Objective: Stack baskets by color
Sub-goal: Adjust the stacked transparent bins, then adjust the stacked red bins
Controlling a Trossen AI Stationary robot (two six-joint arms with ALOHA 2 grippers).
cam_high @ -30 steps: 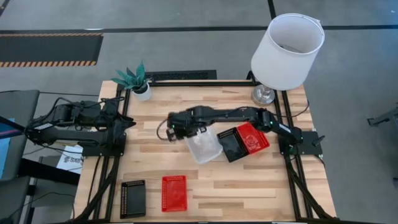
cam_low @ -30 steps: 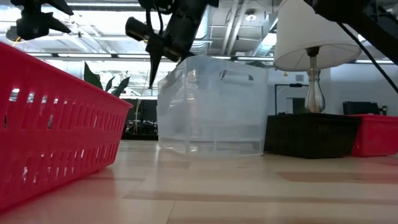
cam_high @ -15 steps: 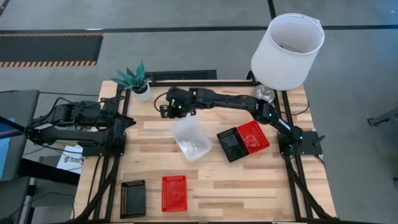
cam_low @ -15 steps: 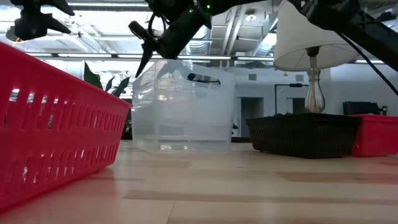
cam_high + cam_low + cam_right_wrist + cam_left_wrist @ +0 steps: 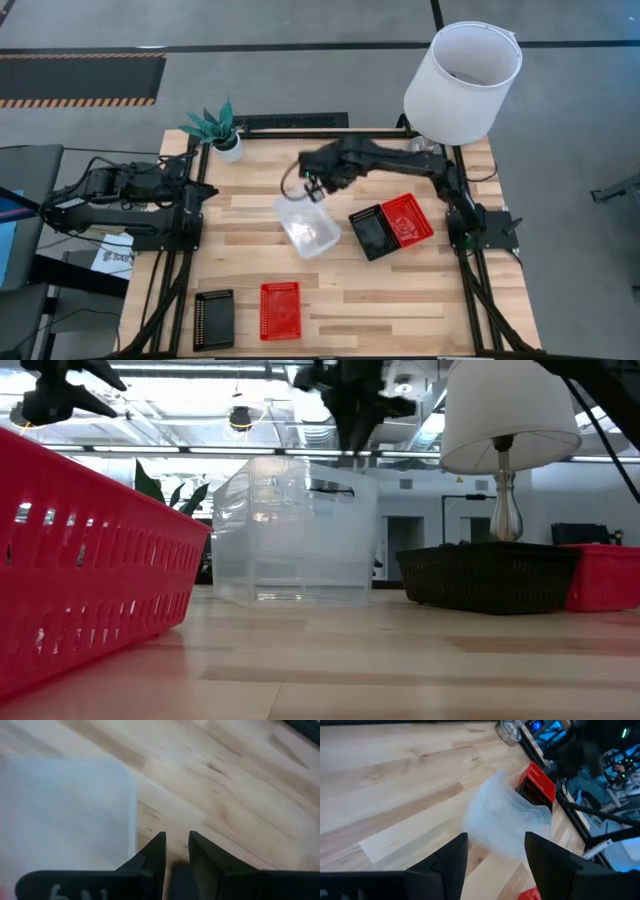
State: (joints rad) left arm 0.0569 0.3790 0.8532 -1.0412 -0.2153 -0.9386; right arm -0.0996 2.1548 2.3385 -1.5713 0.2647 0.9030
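Clear baskets (image 5: 308, 225), nested in one pile, stand on their base at the table's middle, apart from a black basket (image 5: 372, 232) and a red basket (image 5: 408, 220) that touch each other to the right. Another black basket (image 5: 213, 320) and red basket (image 5: 280, 310) lie near the front edge. My right gripper (image 5: 312, 190) hangs over the clear pile's far rim (image 5: 300, 460); its fingers point down and stand a little apart with only bare wood between them (image 5: 176, 837). My left gripper (image 5: 495, 837) waits open at the table's left edge (image 5: 200, 195).
A white lampshade (image 5: 460, 75) on a metal foot stands at the far right corner. A small potted plant (image 5: 215, 128) stands at the far left. Bare wood (image 5: 400, 300) lies between the middle baskets and the front edge.
My right gripper went from the clear pile's left side toward the far edge. It then swung back toward the right and rose above the pile's far rim. The clear pile slid toward the table's left, away from the black basket, and now rests still.
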